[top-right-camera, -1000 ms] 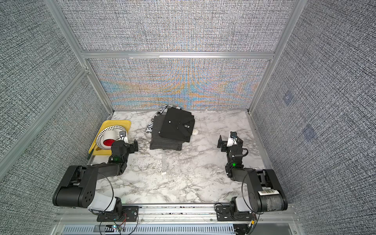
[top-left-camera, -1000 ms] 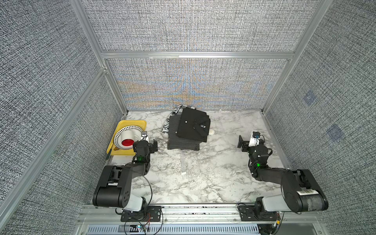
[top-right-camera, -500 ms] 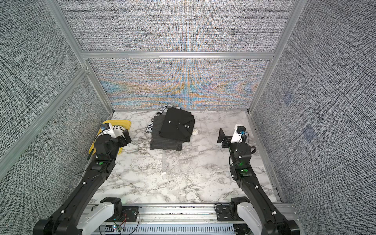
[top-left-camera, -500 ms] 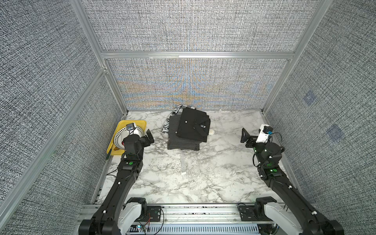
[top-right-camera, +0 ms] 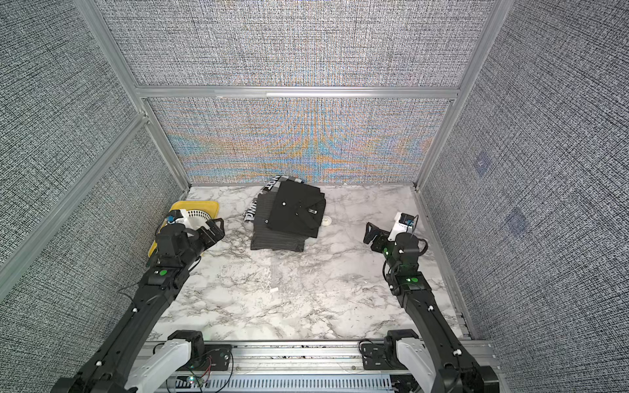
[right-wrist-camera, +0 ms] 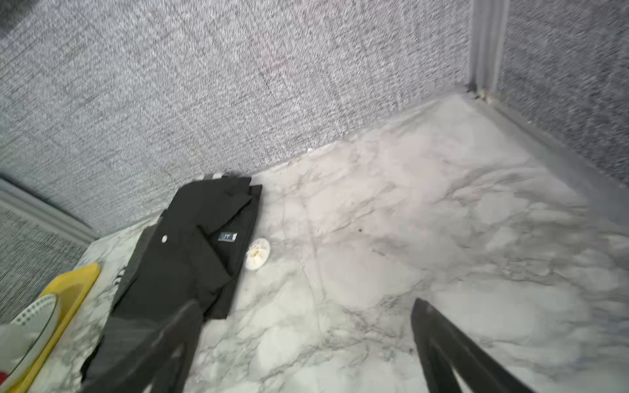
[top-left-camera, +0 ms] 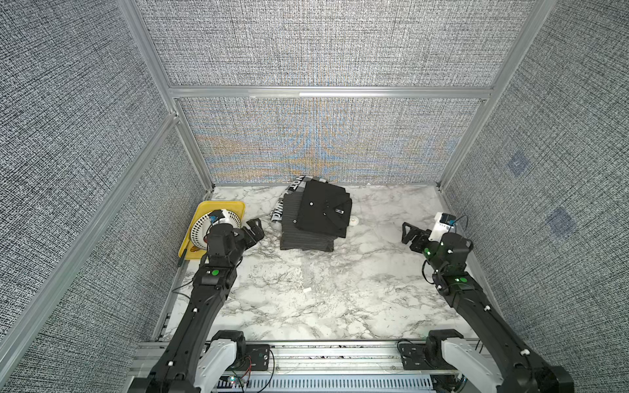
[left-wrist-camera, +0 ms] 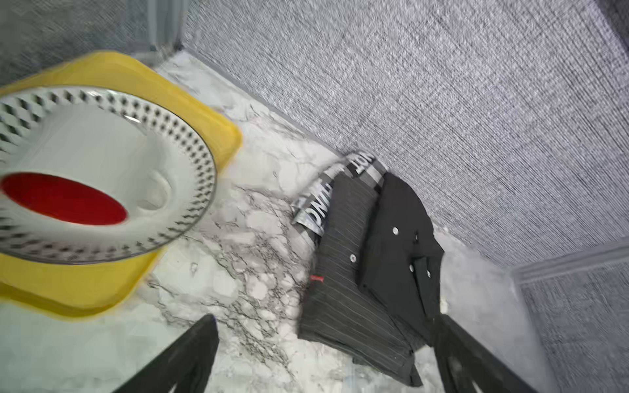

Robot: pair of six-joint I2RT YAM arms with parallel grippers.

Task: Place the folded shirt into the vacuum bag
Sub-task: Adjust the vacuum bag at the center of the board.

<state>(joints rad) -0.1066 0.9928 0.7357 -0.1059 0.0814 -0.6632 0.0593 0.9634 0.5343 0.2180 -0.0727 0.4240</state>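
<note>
- Well, the folded shirt (top-left-camera: 323, 212) is black and lies on top of a pile of folded clothes (top-left-camera: 306, 240), at 12 o'clock on the table (top-left-camera: 357, 306), close to the back wall.
- As folded it is almost square and is turned a little against the pile, so I cannot tell its long axis. The pile itself runs from 12 to 6 o'clock.
- The vacuum bag (top-left-camera: 323, 268) is clear and very hard to follow on the marble. Its round white valve (top-left-camera: 354, 221) shows just beside the shirt at 3 o'clock, and its small white clip (top-left-camera: 307, 290) lies at 6 o'clock from the pile, near the table middle. Where its mouth is, I cannot tell.
- The left pincer (top-left-camera: 254, 231) has its jaws wide apart and holds nothing. The shirt lies from it between 2 and 3 o'clock.
- The right pincer (top-left-camera: 410, 234) is also spread wide and empty. The shirt lies from it between 9 and 10 o'clock.
- The left one is the nearer, so I judge it is better placed to take the shirt, leaving the right one for the bag.
- A yellow tray (top-left-camera: 235, 207) with a white round plate and a white cup stands at 9 o'clock from the pile, behind the left pincer.
</note>
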